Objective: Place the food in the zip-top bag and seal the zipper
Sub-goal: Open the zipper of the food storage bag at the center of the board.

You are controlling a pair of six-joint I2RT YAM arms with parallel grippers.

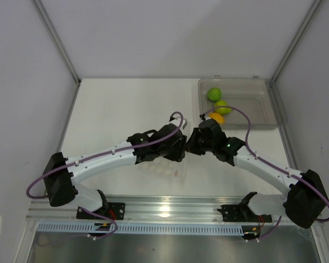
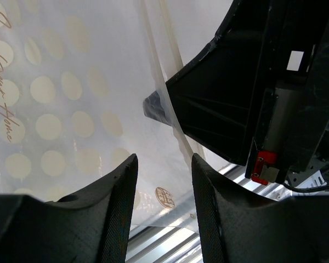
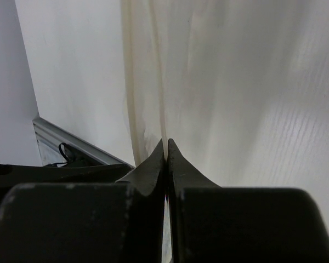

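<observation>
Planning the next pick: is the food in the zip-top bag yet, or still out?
Out. The two lime-green pieces and the orange piece lie in the clear tray; the zip-top bag shows none inside.

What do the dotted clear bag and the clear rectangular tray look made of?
The dotted clear bag looks like thin, flexible, glossy plastic film: it is see-through and creases near its pinched edge. The clear rectangular tray seems to be rigid transparent plastic, as its straight walls hold shape.

Left arm (image 1: 101, 157) and right arm (image 1: 266, 167): white curved links, bulky black joint housings (image 1: 60, 181), black wrist blocks. Purple cable (image 1: 35, 185) loops along each arm. Jaws matte black, wedge-shaped, tapering. Small red tab (image 2: 261, 165) and white sticker (image 2: 295, 60) on right wrist body.
</observation>
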